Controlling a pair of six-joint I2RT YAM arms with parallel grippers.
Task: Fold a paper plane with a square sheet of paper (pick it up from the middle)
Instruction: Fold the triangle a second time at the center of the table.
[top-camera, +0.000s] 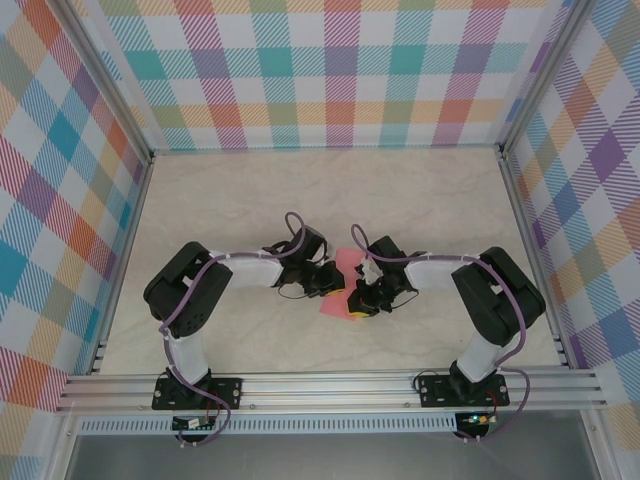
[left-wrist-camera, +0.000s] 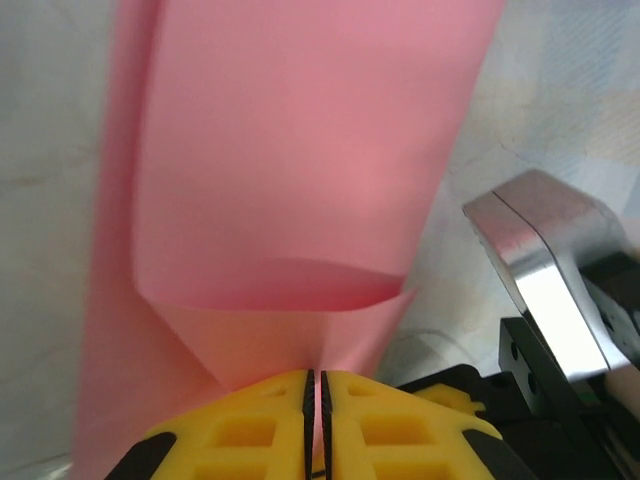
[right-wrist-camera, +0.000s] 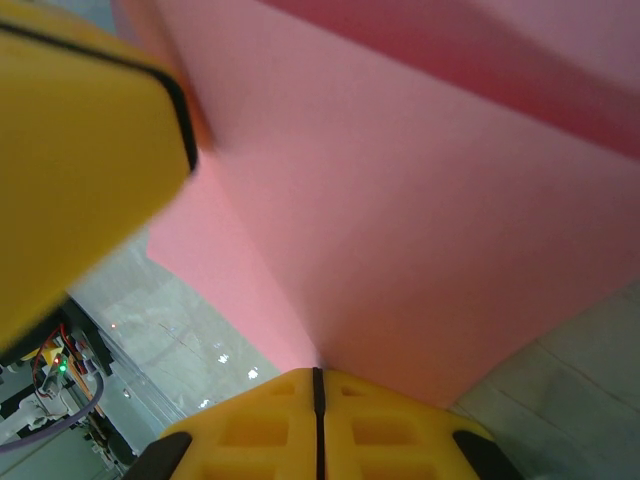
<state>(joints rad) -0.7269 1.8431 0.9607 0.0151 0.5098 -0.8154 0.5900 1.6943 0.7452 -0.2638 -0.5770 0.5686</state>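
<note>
Thin salmon-pink paper sheet (top-camera: 344, 263) at frame centre, above pale marble surface (top-camera: 250, 200), curled over. Left pincer (left-wrist-camera: 315, 395) still closing, right pincer (right-wrist-camera: 318, 392) clamped on sheet. Early stage: no dart shape yet.

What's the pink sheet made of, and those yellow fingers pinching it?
The pink sheet looks like thin matte paper: it curls and creases softly. The yellow fingers look like moulded matte plastic, with recessed square pockets; their dark inner strips may be rubber.

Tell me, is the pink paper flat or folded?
Folded over: the pink paper curls back on itself, pinched in the shut right gripper.
</note>
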